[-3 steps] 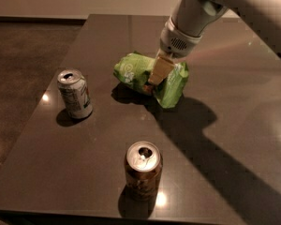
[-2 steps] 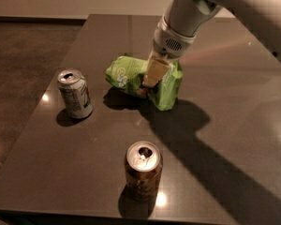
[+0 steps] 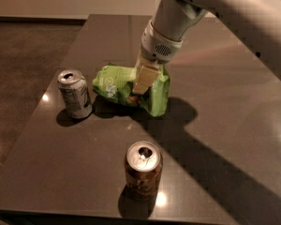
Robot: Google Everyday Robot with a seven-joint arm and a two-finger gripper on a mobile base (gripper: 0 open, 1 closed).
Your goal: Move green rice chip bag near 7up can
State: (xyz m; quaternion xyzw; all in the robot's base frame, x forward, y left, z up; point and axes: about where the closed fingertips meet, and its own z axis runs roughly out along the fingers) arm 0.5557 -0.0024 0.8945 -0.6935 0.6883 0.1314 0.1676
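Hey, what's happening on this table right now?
A robot arm's gripper has its jaws opening on the green rice chip bag near the middle of the dark table. The bag's left end is close beside the 7up can, which stands upright. A brown can stands apart, nearer the front edge.

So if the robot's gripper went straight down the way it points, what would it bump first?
The green rice chip bag: the gripper points down into it, jaws opening on it. Under that is the table.
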